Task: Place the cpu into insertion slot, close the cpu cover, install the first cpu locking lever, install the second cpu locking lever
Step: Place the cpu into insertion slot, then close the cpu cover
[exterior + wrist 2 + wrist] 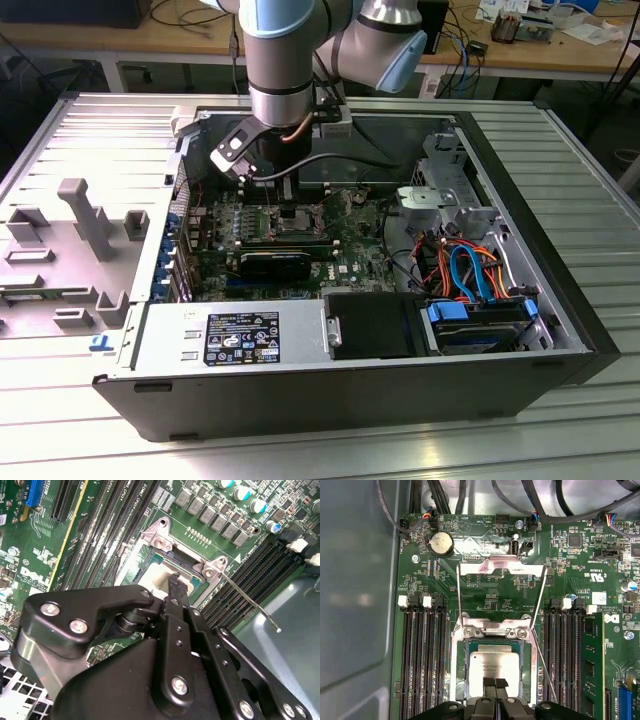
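The cpu, a silver-grey square chip, lies flat inside the insertion slot on the green board. The cpu cover, a thin silver frame, stands swung open beyond its hinge. A thin wire locking lever runs raised along one side of the slot, and its free end reaches out over the memory slots in the second wrist view. My gripper hangs just over the chip's edge with its two black fingertips pressed together and nothing between them. In the exterior view the gripper sits low over the slot.
Black memory slots flank the socket on both sides. The open computer case holds a power supply, a black block near the socket, coloured cables and a drive cage. Cables cross above the board.
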Robot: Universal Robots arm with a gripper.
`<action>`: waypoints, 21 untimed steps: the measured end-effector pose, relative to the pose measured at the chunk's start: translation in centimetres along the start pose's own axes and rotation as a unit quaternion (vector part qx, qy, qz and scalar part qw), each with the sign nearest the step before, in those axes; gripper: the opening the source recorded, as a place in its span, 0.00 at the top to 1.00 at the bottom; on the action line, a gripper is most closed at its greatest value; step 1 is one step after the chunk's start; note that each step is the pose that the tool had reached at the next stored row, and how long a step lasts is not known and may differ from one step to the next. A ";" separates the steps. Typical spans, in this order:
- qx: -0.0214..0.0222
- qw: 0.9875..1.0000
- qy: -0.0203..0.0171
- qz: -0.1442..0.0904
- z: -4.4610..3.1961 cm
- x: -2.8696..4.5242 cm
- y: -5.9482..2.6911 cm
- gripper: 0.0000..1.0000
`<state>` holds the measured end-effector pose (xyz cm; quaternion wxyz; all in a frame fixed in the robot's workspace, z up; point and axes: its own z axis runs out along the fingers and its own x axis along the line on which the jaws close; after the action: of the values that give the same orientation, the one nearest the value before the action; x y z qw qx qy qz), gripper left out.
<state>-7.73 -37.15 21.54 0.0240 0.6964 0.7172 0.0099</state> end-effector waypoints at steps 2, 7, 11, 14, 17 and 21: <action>0.001 1.000 0.000 0.000 0.03 -0.01 0.55 0.89; 0.001 1.000 0.000 0.000 0.03 -0.01 0.58 0.89; 0.001 1.000 0.000 0.000 0.03 -0.01 0.59 0.89; 0.001 1.000 0.000 0.000 0.03 -0.01 0.60 0.89; 0.001 1.000 0.000 0.000 0.03 0.00 0.49 0.89; 0.001 1.000 0.002 0.000 -0.02 0.02 -0.56 0.89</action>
<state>-8.29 -37.15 21.54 0.0218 0.6965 0.7172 0.0102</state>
